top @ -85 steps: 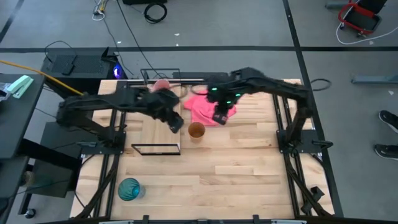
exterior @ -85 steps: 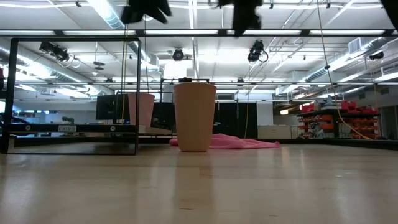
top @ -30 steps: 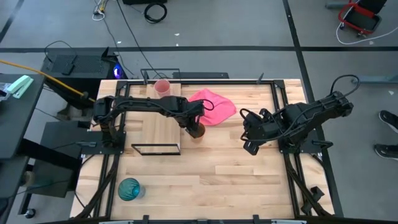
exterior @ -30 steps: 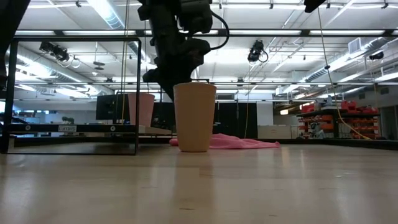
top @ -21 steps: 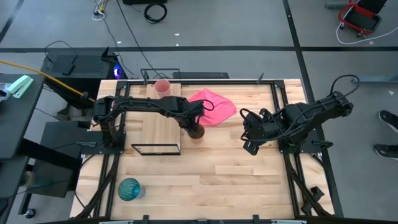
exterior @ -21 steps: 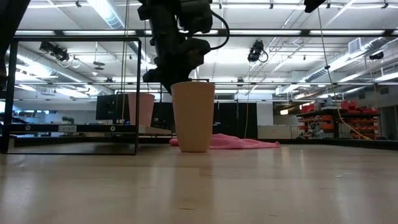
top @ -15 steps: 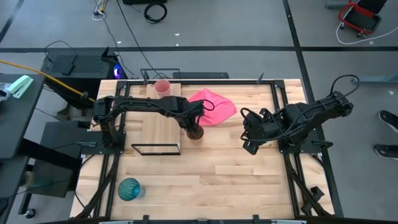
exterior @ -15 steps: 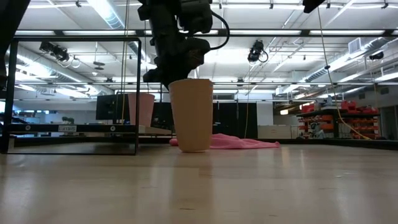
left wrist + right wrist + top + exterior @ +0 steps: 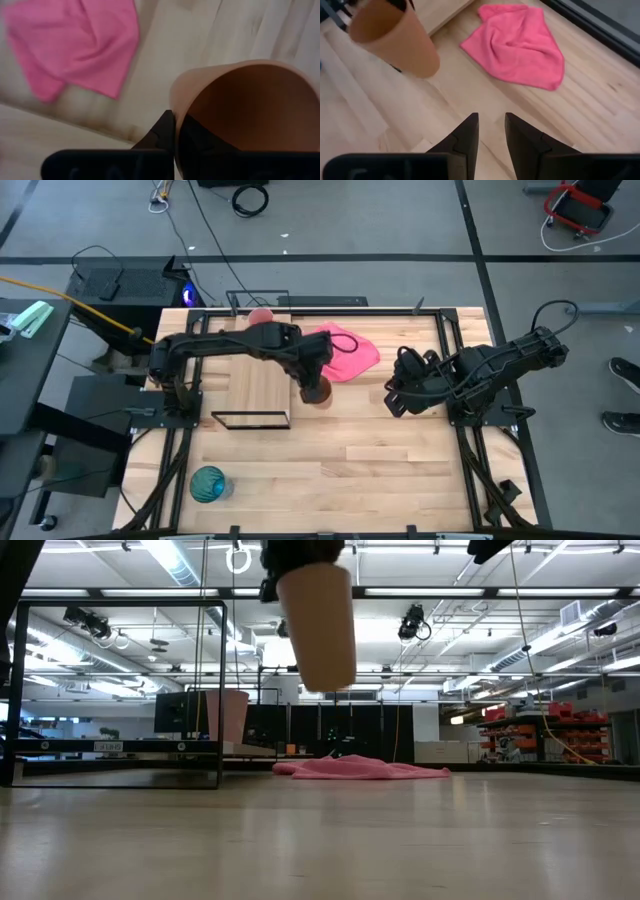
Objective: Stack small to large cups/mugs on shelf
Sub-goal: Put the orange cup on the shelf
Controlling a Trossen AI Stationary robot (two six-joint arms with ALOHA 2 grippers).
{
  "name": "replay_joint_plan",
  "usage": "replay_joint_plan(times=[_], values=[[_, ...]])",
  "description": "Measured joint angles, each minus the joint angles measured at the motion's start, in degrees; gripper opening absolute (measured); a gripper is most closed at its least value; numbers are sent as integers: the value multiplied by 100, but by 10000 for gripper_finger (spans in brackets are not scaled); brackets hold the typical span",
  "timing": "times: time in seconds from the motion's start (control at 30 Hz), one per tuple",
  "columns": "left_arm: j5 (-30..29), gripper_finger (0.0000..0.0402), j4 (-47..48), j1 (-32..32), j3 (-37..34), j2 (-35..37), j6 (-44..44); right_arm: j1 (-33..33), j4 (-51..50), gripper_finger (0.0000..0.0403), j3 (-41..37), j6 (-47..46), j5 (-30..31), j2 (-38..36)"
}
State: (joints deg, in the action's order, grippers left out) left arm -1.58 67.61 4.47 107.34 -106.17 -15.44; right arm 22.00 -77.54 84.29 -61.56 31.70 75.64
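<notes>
The orange-brown cup [image 9: 318,625] hangs in the air with my left gripper [image 9: 176,119] shut on its rim; from above the cup [image 9: 316,390] shows just right of the shelf [image 9: 258,385]. The small pink cup [image 9: 228,715] stands on the shelf's far end. At the table's near left corner stands the teal cup [image 9: 208,483]. My right gripper [image 9: 491,125] is open over the table's right half [image 9: 393,402], and nothing is between its fingers. My left gripper pinches the orange-brown cup's wall at the rim [image 9: 174,102], one finger inside the cup and one outside. The fingers come from above. The cup hangs below them, slightly tilted, its base [image 9: 328,680] well clear of the table.
A pink cloth [image 9: 350,350] lies crumpled on the table, beyond the cup. The shelf's black wire frame [image 9: 120,605] stands above its board. Bare wooden tabletop [image 9: 380,460] stretches across the near half.
My left gripper has shut on the orange-brown cup's rim, tipping the cup a little, then risen with it. The cup stood on the table a second ago; now it hangs clear of it. My right gripper has shifted toward the table's near right.
</notes>
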Motion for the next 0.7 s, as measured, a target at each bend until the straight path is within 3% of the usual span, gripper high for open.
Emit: replay_joint_plan(times=[0.3,0.7], values=[[-502,14,1293,193,1203,7,793,2,-11,103,0,-628,-22,0],[-504,10,2007,671,1206,220,1465,-2,-17,103,2,-1068,-23,0]])
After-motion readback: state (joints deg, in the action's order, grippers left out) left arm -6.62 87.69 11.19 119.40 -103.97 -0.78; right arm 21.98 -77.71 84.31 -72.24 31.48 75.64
